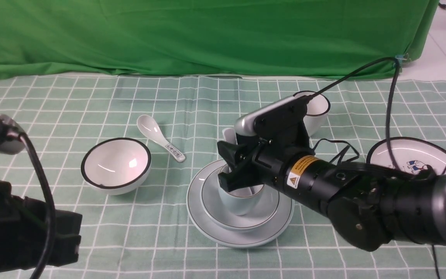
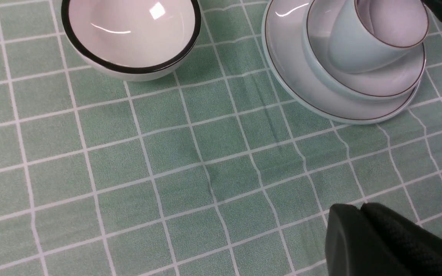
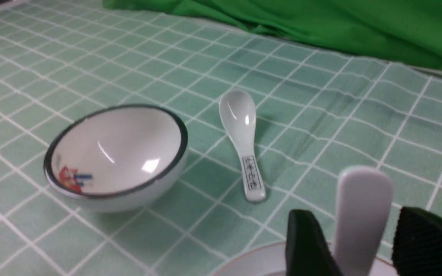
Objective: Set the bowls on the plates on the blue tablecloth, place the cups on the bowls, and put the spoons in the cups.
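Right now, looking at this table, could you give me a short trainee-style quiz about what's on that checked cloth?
1. True or false: the black-rimmed white bowl sits on a plate.
2. What stands in the pale blue bowl? A) a pale blue cup B) a white cup C) nothing
3. Which pincer flanks the spoon standing in that cup, left or right?
Key: 1 false, it sits on the bare cloth. 2 A. 3 the right pincer; the left pincer is shut and empty.
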Controlling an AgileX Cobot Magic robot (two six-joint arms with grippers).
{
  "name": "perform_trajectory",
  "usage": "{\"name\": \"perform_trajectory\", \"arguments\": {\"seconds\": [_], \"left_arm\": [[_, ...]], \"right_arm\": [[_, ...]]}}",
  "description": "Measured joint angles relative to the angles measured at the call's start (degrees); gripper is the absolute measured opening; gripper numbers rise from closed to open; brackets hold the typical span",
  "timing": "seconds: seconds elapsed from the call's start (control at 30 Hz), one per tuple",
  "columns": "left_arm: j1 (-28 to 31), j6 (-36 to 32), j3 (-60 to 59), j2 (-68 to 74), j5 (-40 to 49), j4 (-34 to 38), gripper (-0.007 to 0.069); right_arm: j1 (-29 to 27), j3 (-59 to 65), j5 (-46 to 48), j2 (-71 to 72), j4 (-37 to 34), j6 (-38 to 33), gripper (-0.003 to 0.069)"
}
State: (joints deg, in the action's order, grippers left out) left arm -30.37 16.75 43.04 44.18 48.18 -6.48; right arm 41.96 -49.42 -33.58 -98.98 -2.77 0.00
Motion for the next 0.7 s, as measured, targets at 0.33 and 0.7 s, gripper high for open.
{"name": "perform_trajectory", "arguments": {"seconds": [0.33,0.7], "left_arm": [[0.0,-0.1,0.0,0.0,-1.9,-1.4,0.0009],[0.0,0.0,0.0,0.0,-14.4,-1.0,0.0009]], "right_arm": [[-3.2,0.0,46.8,36.5,0.5,-5.4,0.0098],[-6.3,18.6,49.1,85.2,6.8,-2.0,0.0022]]}}
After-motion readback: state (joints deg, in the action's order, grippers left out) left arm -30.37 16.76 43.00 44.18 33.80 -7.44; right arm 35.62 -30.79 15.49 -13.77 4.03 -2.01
